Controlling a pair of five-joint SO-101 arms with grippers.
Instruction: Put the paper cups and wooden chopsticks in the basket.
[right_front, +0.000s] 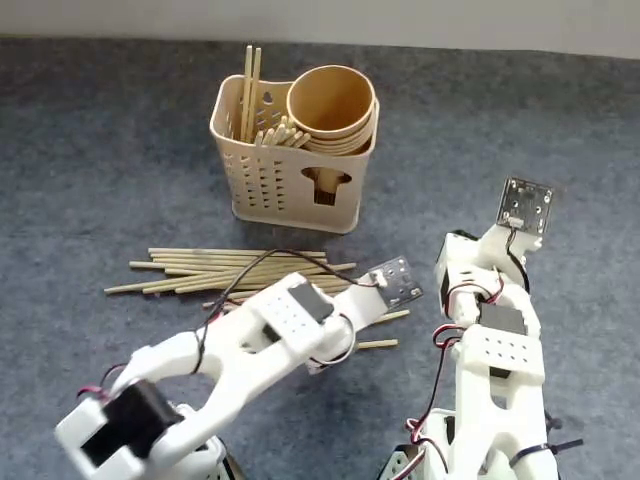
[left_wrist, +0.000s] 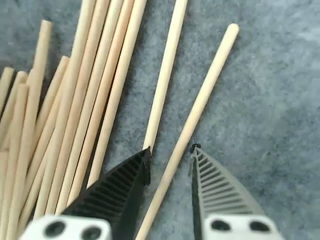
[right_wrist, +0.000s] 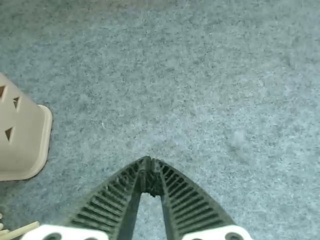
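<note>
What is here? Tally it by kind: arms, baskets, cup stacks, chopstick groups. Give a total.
Arms: 2, left arm and right arm
Baskets: 1, the basket
Cup stacks: 1, the cup stack inside
Chopstick groups: 2, chopstick bunch in the basket, chopstick heap on the carpet
Total: 6

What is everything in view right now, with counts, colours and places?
basket: one, beige, perforated, far middle of the carpet.
paper cups: nested stack, count unclear, brown, inside the basket.
standing chopsticks: several, pale wood, inside the basket beside the cups.
loose chopsticks: a dozen or so, pale wood, on the carpet before the basket.
carpet: one, grey, under everything.
left gripper: black and grey, open, astride a single chopstick.
right gripper: black, shut, over carpet near a basket corner.
</note>
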